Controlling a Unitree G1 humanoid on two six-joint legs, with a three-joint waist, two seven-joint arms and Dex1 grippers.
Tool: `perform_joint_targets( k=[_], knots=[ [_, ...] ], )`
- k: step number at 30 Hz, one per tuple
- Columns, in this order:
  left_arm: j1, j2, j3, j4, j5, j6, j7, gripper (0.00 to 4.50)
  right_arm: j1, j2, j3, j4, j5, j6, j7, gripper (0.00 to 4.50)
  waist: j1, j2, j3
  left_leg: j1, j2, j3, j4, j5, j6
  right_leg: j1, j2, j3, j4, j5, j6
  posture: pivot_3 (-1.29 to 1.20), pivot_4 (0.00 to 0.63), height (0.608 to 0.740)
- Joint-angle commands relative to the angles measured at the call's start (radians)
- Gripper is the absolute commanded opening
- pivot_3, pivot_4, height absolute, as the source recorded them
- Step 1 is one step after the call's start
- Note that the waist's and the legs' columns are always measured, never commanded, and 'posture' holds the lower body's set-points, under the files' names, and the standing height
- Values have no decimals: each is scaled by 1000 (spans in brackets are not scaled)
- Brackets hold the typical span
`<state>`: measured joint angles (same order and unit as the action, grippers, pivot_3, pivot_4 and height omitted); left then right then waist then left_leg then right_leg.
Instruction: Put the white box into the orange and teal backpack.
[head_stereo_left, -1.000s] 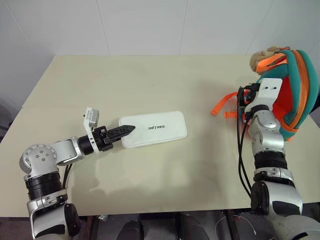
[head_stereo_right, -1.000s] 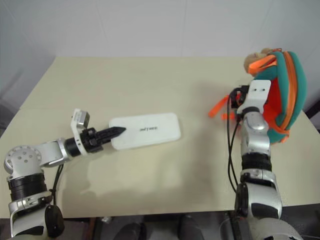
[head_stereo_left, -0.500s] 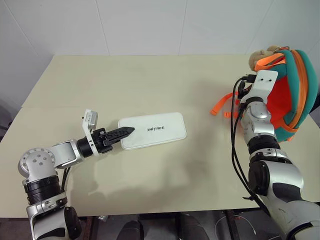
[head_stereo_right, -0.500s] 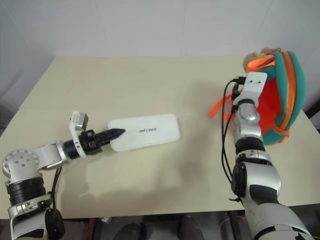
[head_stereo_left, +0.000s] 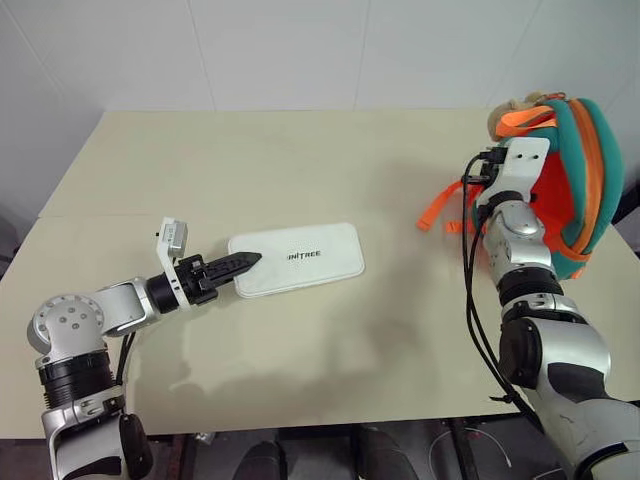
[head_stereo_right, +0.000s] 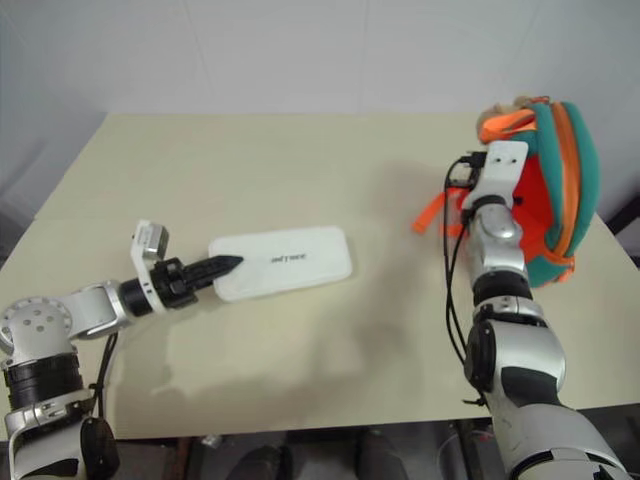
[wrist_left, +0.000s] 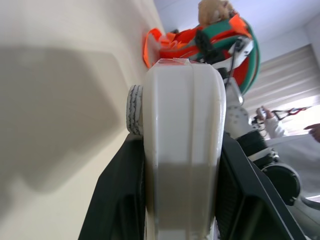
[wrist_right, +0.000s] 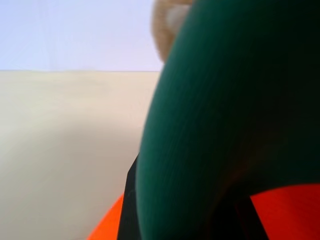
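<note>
Both arms are built of rounded silver-grey metal segments joined by black ribbed collars. The left arm's big joint housing is a silver disc with a ring of small dark screw holes. A small white block with a grey face stands on a white bracket at its wrist. The left gripper (head_stereo_left: 245, 262) has two slim black fingers with toothed edges, on a black base. The right arm carries a flat white plate with small dark holes at the wrist, and black cables loop loosely along its side.
</note>
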<state>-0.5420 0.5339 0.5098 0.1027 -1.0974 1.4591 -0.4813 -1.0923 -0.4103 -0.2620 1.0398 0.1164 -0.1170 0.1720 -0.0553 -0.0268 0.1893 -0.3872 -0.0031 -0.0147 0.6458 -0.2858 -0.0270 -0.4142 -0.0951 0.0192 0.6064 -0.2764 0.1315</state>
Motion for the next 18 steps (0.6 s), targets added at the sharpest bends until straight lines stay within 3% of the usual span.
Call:
perform_joint_targets(
  k=[1, 10, 18],
  knots=[
    [-30, 40, 4, 17, -15, -15, -52, 1320, 31, 23, 40, -210, 59, 85, 162, 511, -4, 0, 0, 0, 0, 0, 0, 0, 0, 0, 0, 0, 0, 0, 0, 0, 150, 740],
    [-65, 174, -57, 127, 46, -48, -166, 1320, 265, 9, 109, -785, 200, 442, 345, 511, 2, 1, 1, -1, 1, 0, 0, -1, -1, -3, 0, 0, 2, 0, 0, 0, 150, 740],
    [-113, 255, -124, 246, 148, -144, -280, 1320, 338, -33, 113, -1016, 270, 618, 396, 511, 3, 1, 1, -2, 1, 1, -1, -1, -1, -5, 0, 1, 2, 0, 0, 0, 150, 740]
  ],
)
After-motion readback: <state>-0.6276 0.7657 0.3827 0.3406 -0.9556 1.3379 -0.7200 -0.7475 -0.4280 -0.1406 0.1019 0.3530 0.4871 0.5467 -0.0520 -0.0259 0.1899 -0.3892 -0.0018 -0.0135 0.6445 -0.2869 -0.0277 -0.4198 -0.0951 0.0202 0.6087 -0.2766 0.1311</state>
